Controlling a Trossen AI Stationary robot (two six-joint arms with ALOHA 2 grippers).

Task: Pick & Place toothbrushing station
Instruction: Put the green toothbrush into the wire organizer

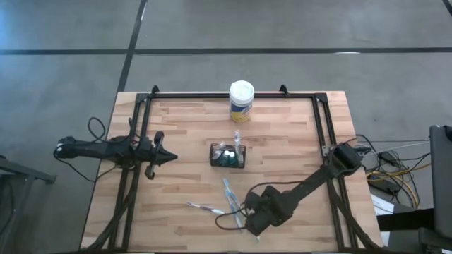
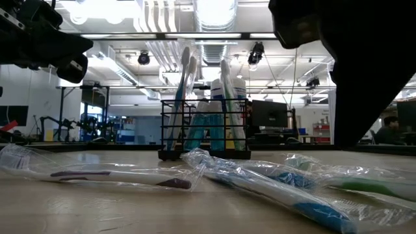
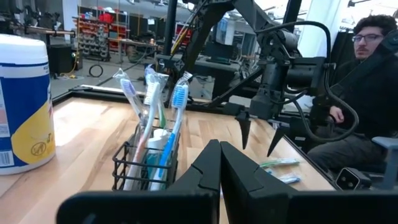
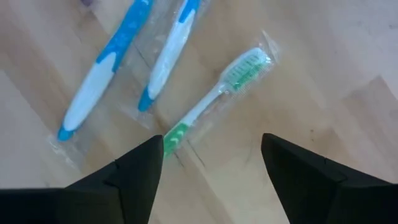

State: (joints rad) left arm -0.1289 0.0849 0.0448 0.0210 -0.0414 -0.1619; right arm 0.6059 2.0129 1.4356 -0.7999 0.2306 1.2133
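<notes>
A green wrapped toothbrush [image 4: 214, 96] is seen flat on the table [image 1: 296, 141], directly under the right end effector [image 4: 211, 163], its handle end lying between the two spread fingers and its bristle head pointing away from the wrist. Its long axis is set at a slant to the line between the fingertips, so some wrist rotation is judged necessary before a pinch across the handle. Two blue wrapped toothbrushes [image 4: 106, 62] lie just beside it, roughly parallel; a purple-handled one [image 1: 205, 208] lies farther toward the left side. The wire caddy [image 1: 227, 156], already holding upright brushes and tubes, stands at table centre, away from the right end effector toward the far edge; the lidded canister [image 1: 241, 100] stands beyond it. The right arm is clearly nearer the loose brushes. The left end effector [image 1: 167, 156] hovers beside the caddy on its left, fingers pressed together, nothing held.
</notes>
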